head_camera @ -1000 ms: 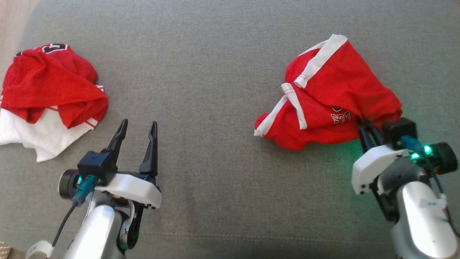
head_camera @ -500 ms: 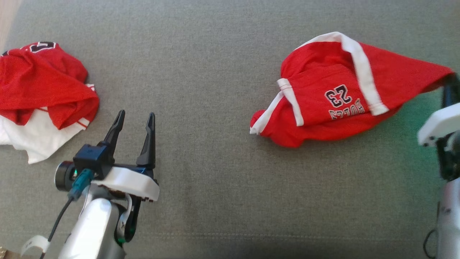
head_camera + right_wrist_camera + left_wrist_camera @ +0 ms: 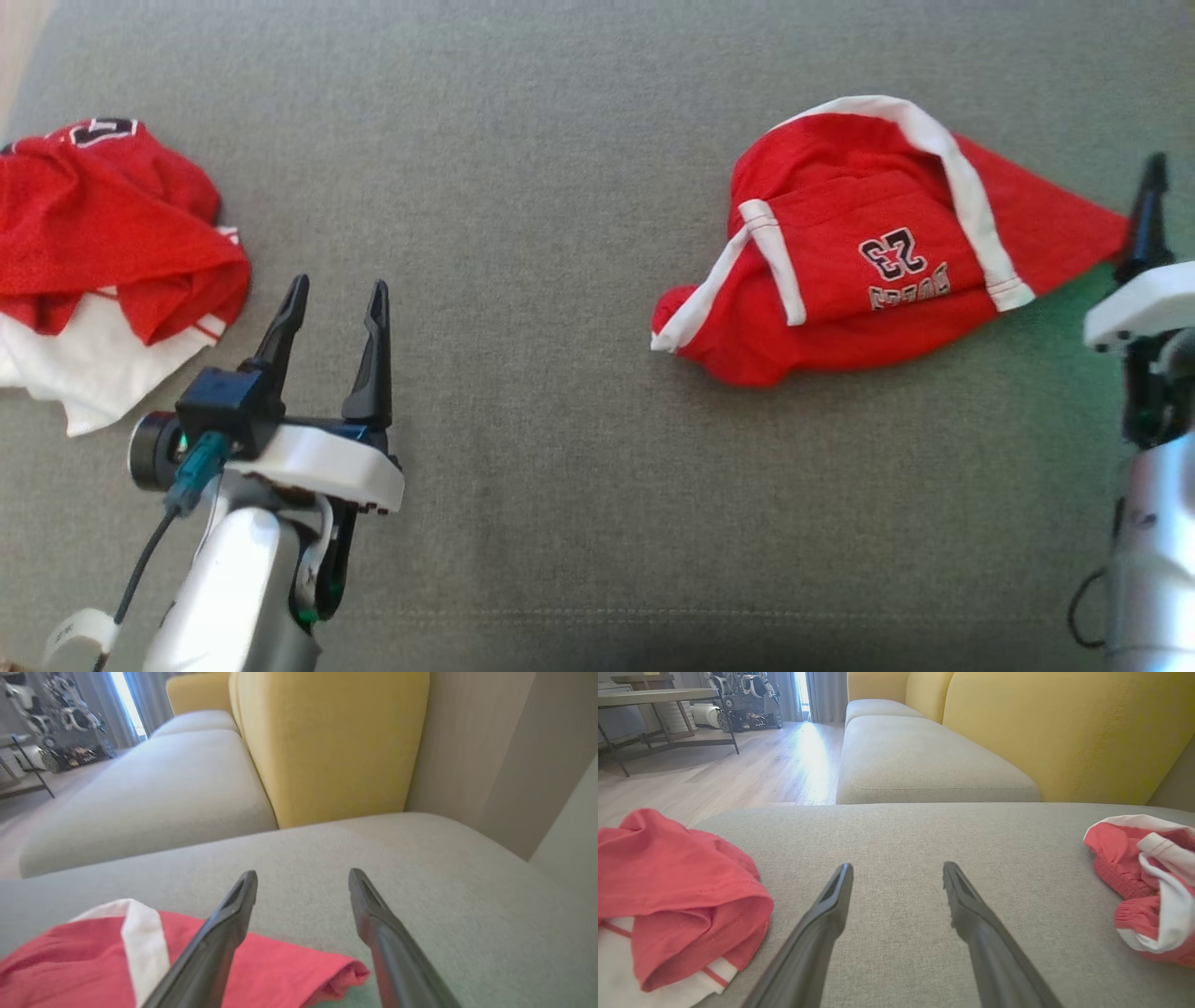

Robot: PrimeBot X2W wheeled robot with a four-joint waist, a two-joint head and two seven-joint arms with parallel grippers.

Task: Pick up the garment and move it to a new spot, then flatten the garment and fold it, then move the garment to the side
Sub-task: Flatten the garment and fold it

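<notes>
two claws spread, empty: left claw (image 3: 338, 283), right claw (image 3: 302, 875); garment (image 3: 868, 252) long axis left-right, pointed corner toward right claw.

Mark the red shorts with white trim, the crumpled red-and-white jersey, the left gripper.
Red shorts with white trim (image 3: 831, 275), head view, red panel beside the number.
Crumpled red-and-white jersey (image 3: 103, 224), head view, red mesh.
Left gripper (image 3: 338, 283), head view, between fingertips.

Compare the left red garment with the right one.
The left garment is bunched over white cloth; the right garment is spread wider, one corner drawn to a point. The right garment shows white stripes and a 23 print; the left garment's print is half hidden. Both are red, on the grey cushion.
</notes>
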